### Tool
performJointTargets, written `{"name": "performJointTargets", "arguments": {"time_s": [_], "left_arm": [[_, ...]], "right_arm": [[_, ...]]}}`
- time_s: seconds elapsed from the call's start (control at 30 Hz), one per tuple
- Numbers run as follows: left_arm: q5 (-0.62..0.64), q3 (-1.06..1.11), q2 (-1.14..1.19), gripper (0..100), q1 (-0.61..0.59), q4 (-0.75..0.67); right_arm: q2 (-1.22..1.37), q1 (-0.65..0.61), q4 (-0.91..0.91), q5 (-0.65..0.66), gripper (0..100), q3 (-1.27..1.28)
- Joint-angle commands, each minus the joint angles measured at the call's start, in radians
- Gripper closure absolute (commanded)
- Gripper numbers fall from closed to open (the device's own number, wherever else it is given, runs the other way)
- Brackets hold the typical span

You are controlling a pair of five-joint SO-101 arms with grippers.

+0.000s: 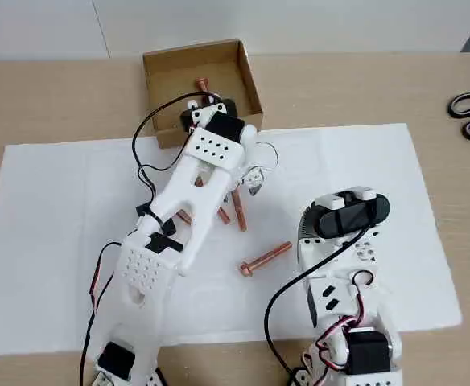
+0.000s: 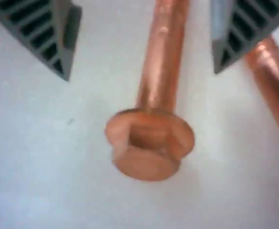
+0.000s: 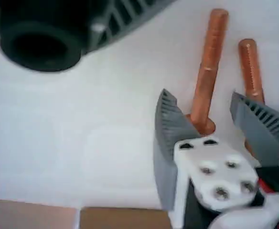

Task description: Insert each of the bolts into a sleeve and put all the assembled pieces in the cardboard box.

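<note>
left wrist view: left gripper (image 2: 140, 74), jaws apart, straddles a copper bolt (image 2: 161, 90) lying near the box (image 1: 191, 48). bolt looks light, rigid, slippery, apt to roll; grasp mid-shaft. right gripper (image 3: 120, 21) state unclear.

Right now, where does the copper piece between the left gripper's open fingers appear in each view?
High view: the copper piece lies on the white paper, just past the left gripper.
Left wrist view: the piece lies between the fingers of the left gripper, flanged head toward the camera.
Right wrist view: it lies between the same fingers, seen from the opposite side.
Shared landmark: the second copper piece alongside it.
</note>
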Motion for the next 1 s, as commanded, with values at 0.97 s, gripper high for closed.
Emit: {"name": "performJointTargets", "arguments": {"time_s": [0.97], "left_arm": [[0.005, -0.114, 0.120, 81, 0.000, -0.023]], "right_arm": [[-0.013, -0.001, 0.001, -0.008, 99.5, -0.009]]}}
